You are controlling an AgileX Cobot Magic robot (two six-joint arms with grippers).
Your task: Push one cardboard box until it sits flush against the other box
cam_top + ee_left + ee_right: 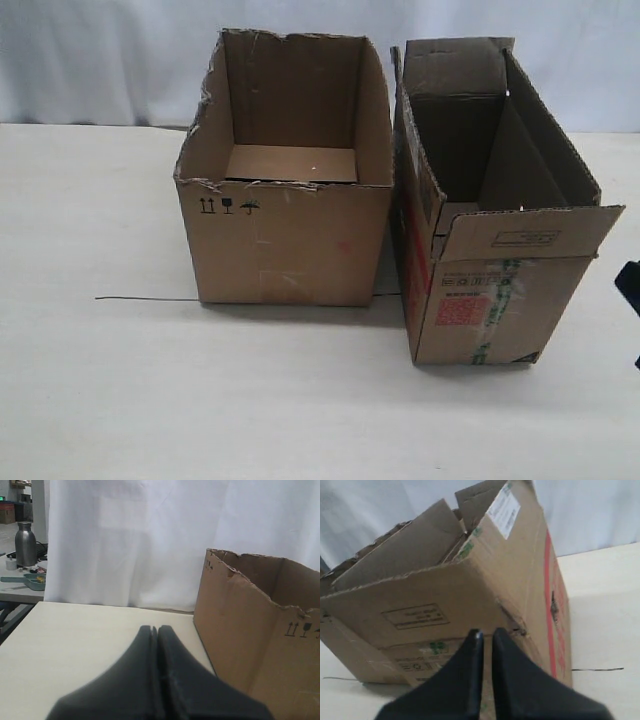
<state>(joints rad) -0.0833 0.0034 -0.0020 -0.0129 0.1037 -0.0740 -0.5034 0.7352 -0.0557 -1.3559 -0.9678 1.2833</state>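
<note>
We find the left gripper [155, 630] with its black fingers pressed together over the pale tabletop [75, 645], and the right gripper [487, 635] closed to a thin slit, close before the narrow, tall brown cardboard box [500, 290] with red print and green-printed tape. That box stands open at the right front, just beside the wider, torn-rimmed plain brown other box [290, 240], a thin gap between their bases. A white curtain [100, 60] hangs behind.
</note>
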